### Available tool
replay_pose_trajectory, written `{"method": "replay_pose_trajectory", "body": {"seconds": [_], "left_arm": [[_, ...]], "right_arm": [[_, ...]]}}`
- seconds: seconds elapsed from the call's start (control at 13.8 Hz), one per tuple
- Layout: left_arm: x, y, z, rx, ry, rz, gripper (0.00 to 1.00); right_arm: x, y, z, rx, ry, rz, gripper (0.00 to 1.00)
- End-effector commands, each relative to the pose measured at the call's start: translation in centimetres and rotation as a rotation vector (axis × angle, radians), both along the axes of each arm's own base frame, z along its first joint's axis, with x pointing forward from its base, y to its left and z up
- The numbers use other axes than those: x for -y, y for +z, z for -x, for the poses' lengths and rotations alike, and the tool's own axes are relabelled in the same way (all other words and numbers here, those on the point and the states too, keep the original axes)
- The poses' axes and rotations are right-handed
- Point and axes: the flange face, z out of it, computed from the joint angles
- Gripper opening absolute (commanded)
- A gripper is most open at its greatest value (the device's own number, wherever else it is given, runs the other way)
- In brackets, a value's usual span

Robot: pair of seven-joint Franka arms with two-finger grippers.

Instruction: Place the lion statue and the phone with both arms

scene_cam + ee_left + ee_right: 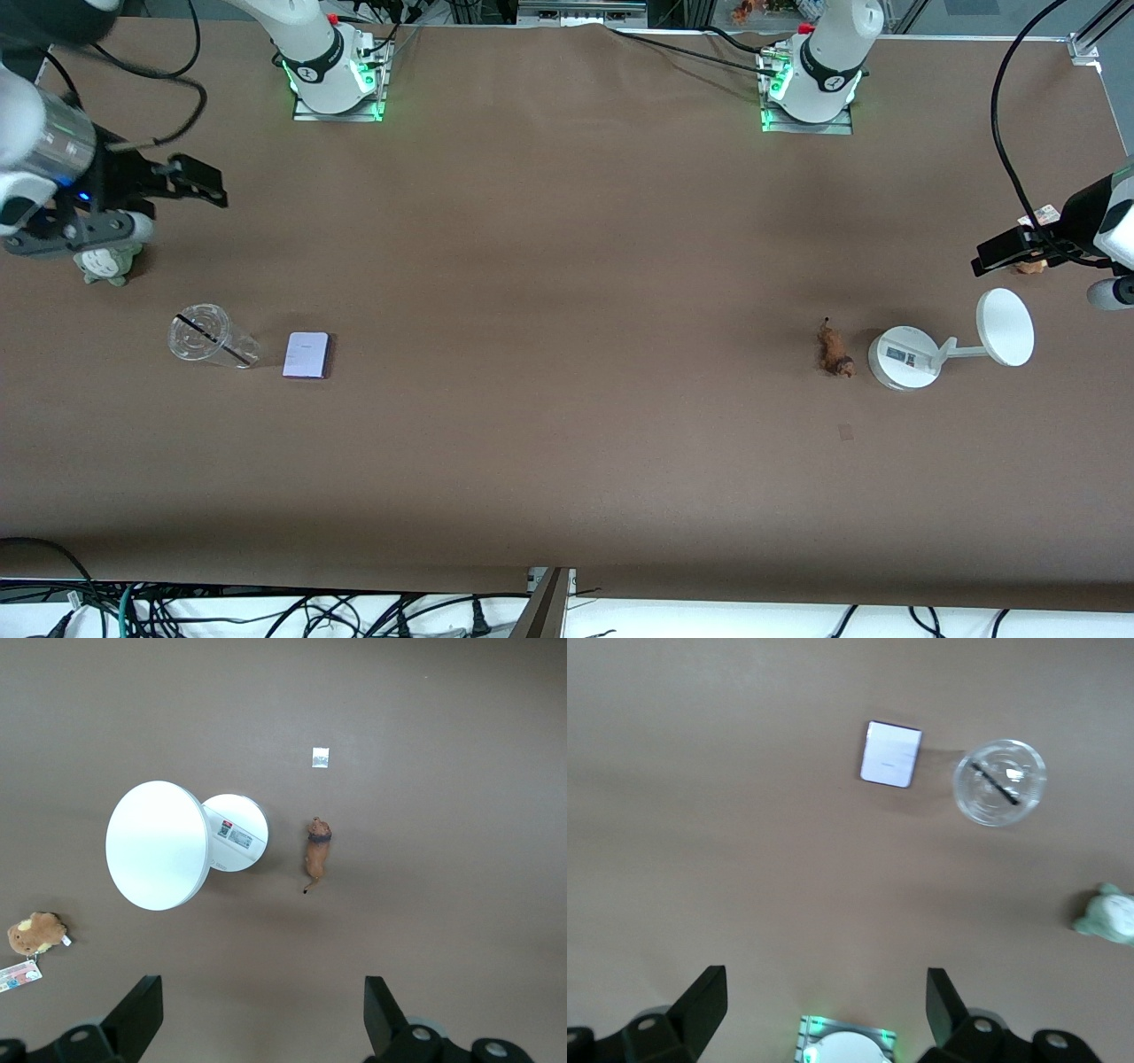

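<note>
The lion statue (834,351) is a small orange-brown figurine lying on the brown table beside the white stand's base; it also shows in the left wrist view (316,850). The phone (306,355) is a flat pale lavender rectangle lying beside the clear cup; it also shows in the right wrist view (891,754). My left gripper (1112,291) (263,1014) hangs high over the left arm's end of the table, open and empty. My right gripper (84,237) (827,1010) hangs high over the right arm's end, open and empty.
A clear cup (208,337) with a black straw lies beside the phone. A grey-green plush (108,261) sits under the right arm. A white stand (904,357) with a disc and a brown tagged plush (1030,265) are at the left arm's end.
</note>
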Motion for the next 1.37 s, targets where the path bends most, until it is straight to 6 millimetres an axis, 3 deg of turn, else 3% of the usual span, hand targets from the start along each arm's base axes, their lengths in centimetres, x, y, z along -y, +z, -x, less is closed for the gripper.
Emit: {"method": "replay_pose_trajectory", "body": {"seconds": [0.0,0.87,1.3], "left_arm": [[-0.2,0.6,-0.4,-0.003,-0.019,-0.010,1.00],[-0.2,0.5,-0.3,-0.008,-0.019,-0.008,1.00],[-0.2,0.5,-0.4,-0.008,-0.019,-0.008,1.00]], "right_arm": [[-0.4,0.0,-0.7,-0.021,-0.013,0.036,0.99],[0.7,-0.7,-0.3,-0.073,-0.018,0.037,0.99],[2.5,-0.1,-0.1,-0.067,-0.034,0.004,0.99]]}}
